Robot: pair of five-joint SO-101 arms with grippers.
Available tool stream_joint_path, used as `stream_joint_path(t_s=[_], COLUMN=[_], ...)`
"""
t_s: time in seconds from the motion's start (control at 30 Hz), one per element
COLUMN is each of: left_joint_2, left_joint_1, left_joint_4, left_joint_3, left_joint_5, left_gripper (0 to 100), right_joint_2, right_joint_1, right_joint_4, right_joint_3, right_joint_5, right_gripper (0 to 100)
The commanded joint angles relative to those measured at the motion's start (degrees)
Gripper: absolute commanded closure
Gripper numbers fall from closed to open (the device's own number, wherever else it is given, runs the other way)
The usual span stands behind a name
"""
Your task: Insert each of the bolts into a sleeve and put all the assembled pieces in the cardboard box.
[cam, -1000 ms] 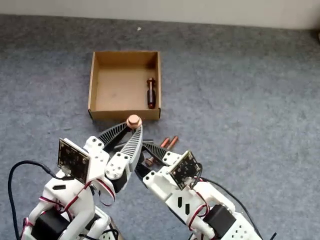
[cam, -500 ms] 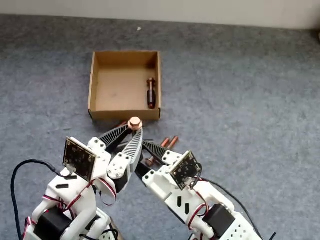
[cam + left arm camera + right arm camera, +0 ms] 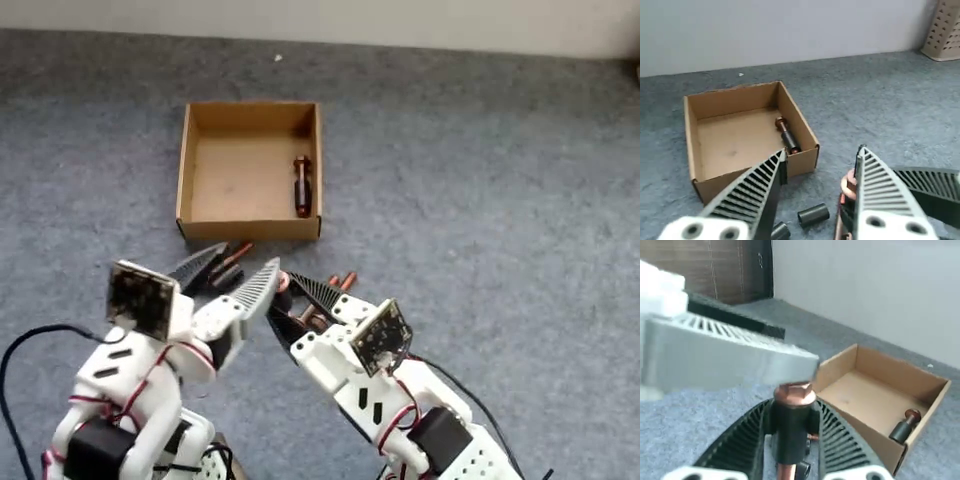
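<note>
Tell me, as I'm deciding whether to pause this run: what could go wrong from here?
1. The open left gripper has a finger close beside the bolt-and-sleeve piece held upright in the right gripper; a move might knock it.
2. If that piece tilts on the way to the cardboard box, the bolt may slide out.
3. Loose sleeves lie before the box; an arm might sweep them aside.

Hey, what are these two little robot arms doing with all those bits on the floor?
They are pairing bolts with sleeves and boxing them. The right gripper is clamped on a black sleeve with a copper bolt standing in it. The left gripper is open right beside it. One finished piece already lies in the cardboard box. Loose sleeves and spare bolts wait on the grey carpet in front of the box.
</note>
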Motion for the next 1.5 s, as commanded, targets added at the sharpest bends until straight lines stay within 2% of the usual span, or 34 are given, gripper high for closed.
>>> stream_joint_path(t_s=[0.0, 0.07, 0.2, 0.27, 0.4, 0.53, 0.73, 0.93, 1.03, 1.27, 1.47], left_joint_2=[0.22, 0.22, 0.13, 0.13, 0.13, 0.13, 0.13, 0.13, 0.13, 0.13, 0.13], left_joint_1=[-4.44, -6.11, -12.18, -16.75, -26.95, -33.45, -39.6, -41.71, -41.98, -41.89, -41.89], left_joint_4=[5.1, 7.82, 12.04, 12.48, 12.04, 12.04, 11.96, 10.46, 8.18, 7.91, 7.91], left_joint_3=[-6.64, -7.87, -5.58, -3.12, 3.3, 9.1, 17.19, 24.75, 26.86, 27.56, 27.65], left_joint_5=[-4.75, -6.95, -11.78, -13.19, -13.63, -13.63, -13.63, -15.47, -17.76, -18.02, -18.02], left_gripper=[76, 77, 77, 77, 77, 77, 77, 77, 77, 77, 77], right_joint_2=[-1.01, -0.48, -0.4, -0.4, 3.03, 18.77, 48.66, 72.84, 83.56, 107.12, 119.43], right_joint_1=[2.42, 5.76, 12.97, 14.37, 14.55, 14.55, 14.55, 14.81, 16.4, 19.82, 20.88], right_joint_4=[-1.45, -1.01, 9.63, 12.88, 13.05, 12.97, 12.97, 4.7, -2.95, -15.6, -17.71], right_joint_3=[-0.84, -0.84, -1.27, -1.45, -4.53, -14.29, -37.76, -57.54, -64.31, -77.23, -84.88], right_joint_5=[0.0, -0.79, -6.86, -6.86, -6.86, -7.12, -7.21, -6.86, -6.86, -6.86, -6.86], right_gripper=[99.4, 99.4, 99.2, 99.2, 99.1, 99.1, 99.1, 99.1, 99.1, 99.1, 98.8])
